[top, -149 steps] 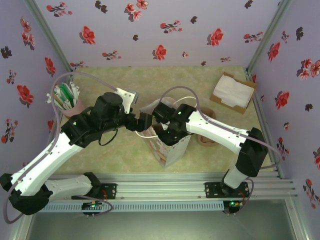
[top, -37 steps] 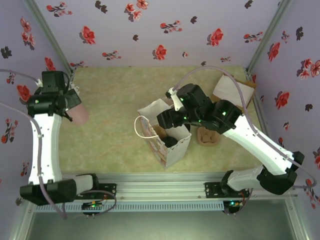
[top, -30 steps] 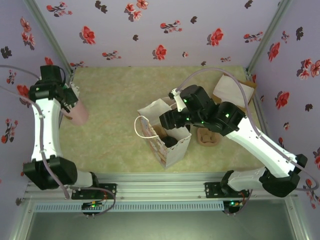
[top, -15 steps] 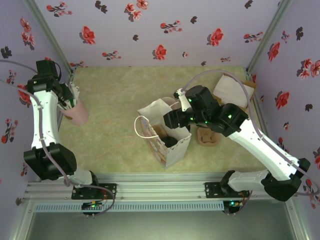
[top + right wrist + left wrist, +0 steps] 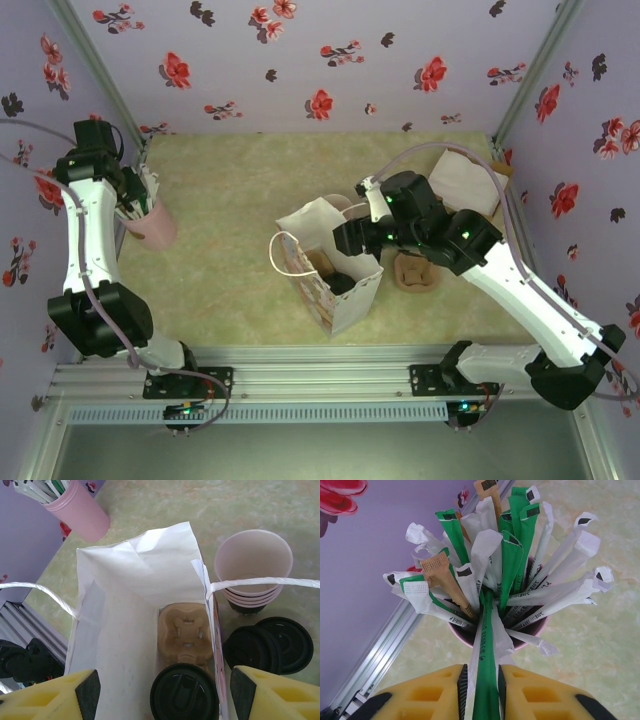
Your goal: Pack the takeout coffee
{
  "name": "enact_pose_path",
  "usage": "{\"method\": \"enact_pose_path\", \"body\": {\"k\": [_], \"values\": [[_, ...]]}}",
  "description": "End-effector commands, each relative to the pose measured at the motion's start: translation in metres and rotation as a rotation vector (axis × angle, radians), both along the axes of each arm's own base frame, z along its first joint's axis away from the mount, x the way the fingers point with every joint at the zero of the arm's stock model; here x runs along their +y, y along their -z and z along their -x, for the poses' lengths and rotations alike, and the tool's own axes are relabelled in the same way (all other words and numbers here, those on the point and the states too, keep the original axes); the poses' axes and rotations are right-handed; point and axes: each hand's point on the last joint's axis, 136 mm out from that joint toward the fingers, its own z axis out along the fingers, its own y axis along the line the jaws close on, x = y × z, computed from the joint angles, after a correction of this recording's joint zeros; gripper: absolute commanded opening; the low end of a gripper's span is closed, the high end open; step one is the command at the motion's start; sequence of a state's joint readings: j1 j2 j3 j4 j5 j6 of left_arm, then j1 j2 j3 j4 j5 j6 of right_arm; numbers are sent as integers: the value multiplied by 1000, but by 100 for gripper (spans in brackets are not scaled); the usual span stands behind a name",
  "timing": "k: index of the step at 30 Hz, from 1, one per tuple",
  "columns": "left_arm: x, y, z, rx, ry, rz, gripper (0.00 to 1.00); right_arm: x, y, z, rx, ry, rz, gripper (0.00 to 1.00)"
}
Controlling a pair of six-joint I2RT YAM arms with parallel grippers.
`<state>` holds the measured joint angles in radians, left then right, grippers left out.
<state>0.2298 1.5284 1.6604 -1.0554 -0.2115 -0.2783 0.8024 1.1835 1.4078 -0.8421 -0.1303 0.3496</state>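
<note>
Left gripper (image 5: 482, 680) was narrow, its pads pressed on one green stick (image 5: 487, 645) that stood among the sachets in the pink cup (image 5: 536, 628), at the 9 o'clock edge of the worktop (image 5: 230, 200). My right gripper (image 5: 165, 695) was wide and held nothing. It hung over the open paper bag (image 5: 135, 565) near the middle.

The takeout coffee (image 5: 184, 692) stood upright inside that bag, its black lid facing up, in the near slot of the cardboard carrier (image 5: 184, 632). In the right wrist view it lay directly below, between the two fingers. In the top view it was just toward 6 o'clock from the right gripper (image 5: 350, 240), and the left gripper (image 5: 128, 195) was well apart from it.

So I judged the right arm much nearer, and the coffee already packed. If the stick had to follow it, the way led toward 3 o'clock, to the bag's open mouth.
</note>
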Motion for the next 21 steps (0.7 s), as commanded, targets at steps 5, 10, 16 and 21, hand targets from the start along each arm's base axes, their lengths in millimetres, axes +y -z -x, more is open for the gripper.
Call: {"method": "enact_pose_path", "body": {"k": [5, 10, 16, 21], "values": [[4, -6, -1, 23, 27, -24, 14, -3, -6, 0, -7, -1, -31, 71], [4, -24, 0, 0, 36, -36, 13, -5, -8, 1, -8, 6, -35, 71], [0, -61, 13, -60, 32, -48, 13, -5, -10, 0, -8, 11, -37, 71], [-7, -100, 33, -143, 28, -54, 13, -5, -11, -1, -7, 18, -36, 71]]}}
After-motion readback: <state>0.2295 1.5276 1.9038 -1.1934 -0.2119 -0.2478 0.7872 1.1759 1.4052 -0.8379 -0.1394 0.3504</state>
